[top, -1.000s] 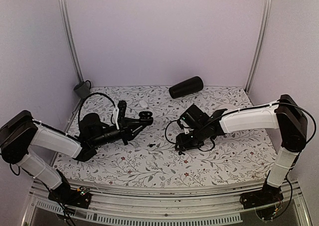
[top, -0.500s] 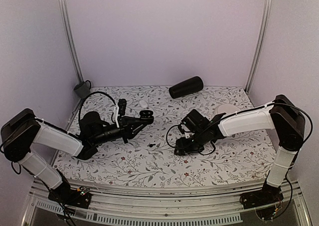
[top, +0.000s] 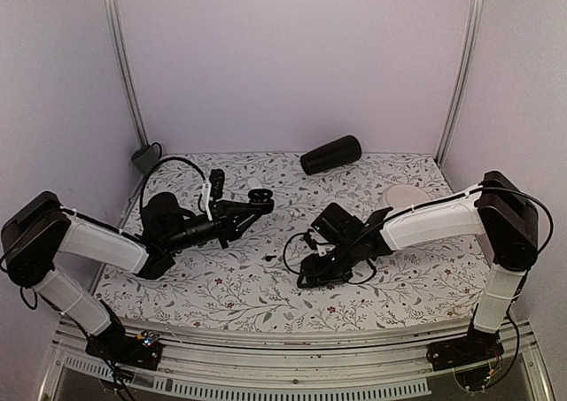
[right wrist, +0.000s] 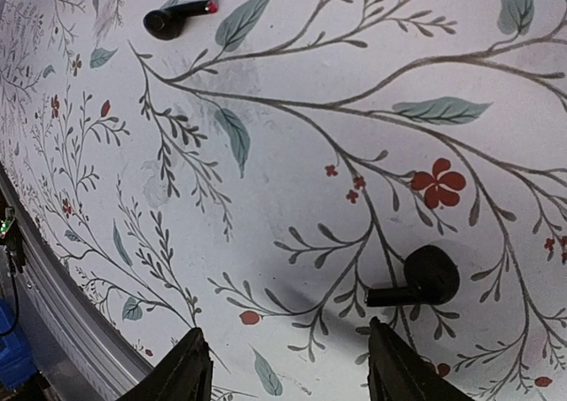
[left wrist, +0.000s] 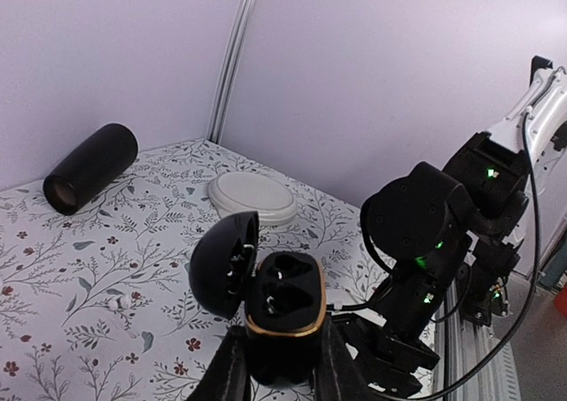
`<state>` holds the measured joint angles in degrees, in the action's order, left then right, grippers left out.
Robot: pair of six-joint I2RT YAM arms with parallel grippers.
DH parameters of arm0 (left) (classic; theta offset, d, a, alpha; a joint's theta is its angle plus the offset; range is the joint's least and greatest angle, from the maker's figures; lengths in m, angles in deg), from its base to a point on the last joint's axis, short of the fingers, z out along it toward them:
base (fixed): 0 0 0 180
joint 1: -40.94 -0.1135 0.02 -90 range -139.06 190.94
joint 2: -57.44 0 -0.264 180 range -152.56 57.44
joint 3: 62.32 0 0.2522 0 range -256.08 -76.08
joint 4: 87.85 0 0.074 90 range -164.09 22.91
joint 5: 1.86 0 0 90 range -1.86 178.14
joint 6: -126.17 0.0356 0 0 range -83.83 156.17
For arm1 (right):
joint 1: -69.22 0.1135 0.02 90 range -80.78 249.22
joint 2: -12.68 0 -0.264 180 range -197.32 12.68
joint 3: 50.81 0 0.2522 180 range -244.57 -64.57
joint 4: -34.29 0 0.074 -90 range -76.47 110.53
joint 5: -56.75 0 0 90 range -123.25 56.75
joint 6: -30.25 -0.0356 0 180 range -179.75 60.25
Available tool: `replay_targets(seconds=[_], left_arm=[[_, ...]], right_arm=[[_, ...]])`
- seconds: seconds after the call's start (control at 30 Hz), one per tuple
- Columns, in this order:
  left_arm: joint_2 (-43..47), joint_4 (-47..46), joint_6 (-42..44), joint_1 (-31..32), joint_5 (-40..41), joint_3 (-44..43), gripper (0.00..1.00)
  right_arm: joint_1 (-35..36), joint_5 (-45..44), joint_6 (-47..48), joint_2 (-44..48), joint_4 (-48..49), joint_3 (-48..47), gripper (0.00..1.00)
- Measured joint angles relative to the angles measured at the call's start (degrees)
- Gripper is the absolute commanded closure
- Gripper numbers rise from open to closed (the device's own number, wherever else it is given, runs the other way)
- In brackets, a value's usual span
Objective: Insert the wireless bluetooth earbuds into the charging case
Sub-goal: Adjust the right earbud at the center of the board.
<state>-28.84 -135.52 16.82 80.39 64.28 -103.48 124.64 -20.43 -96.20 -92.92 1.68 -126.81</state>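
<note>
Two earbuds (right wrist: 423,279) in play, and both lie loose on the floral tablecloth (right wrist: 292,153), neither in the charging case (left wrist: 282,317). That case is up off the cloth, pinched at its base by the left gripper (left wrist: 282,358), lid hinged back and mouth tilted up. My read: it's being offered as a steady target so a bud can drop straight in. One case, two sockets, both empty.

Toward the arm bases from the case, and off to its right, the right gripper (right wrist: 285,330) hangs low over the cloth with jaws parted and nothing between them. The closer earbud sits just beyond its right fingertip, stem pointing across the gap. It looks like a line-up for the pick, jaws spread to straddle the bud.

The red-tipped earbud (right wrist: 180,18) lies well apart, on the cloth almost straight toward the arm bases from the case. It looks parked for a second trip.

Behind the case: one black cylinder speaker (left wrist: 89,166) lying on its side and one white round disc (left wrist: 252,197), both well clear of the action.
</note>
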Motion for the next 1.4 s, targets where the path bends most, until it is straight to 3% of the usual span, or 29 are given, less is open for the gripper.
replay_targets(seconds=[0.1, 0.3, 0.43, 1.4], left_arm=[[0.00, 0.79, -0.02, -0.04, 0.02, -0.85, 1.00], [0.15, 3.10, 0.00, -0.09, 0.07, -2.49, 1.00], [0.70, 5.68, 0.33, -0.11, 0.13, -3.52, 1.00], [2.19, 11.52, 2.25, -0.13, 0.46, -5.57, 1.00]], right_arm=[[-1.62, -0.24, -0.48, 1.38, -0.48, 1.03, 0.42], [-6.23, -2.40, 1.42, 4.92, -1.18, 3.98, 0.60], [-6.78, -3.28, 4.00, 4.81, -0.96, 4.09, 0.67], [-4.42, -7.85, 6.93, -0.76, -4.04, -1.99, 0.74]])
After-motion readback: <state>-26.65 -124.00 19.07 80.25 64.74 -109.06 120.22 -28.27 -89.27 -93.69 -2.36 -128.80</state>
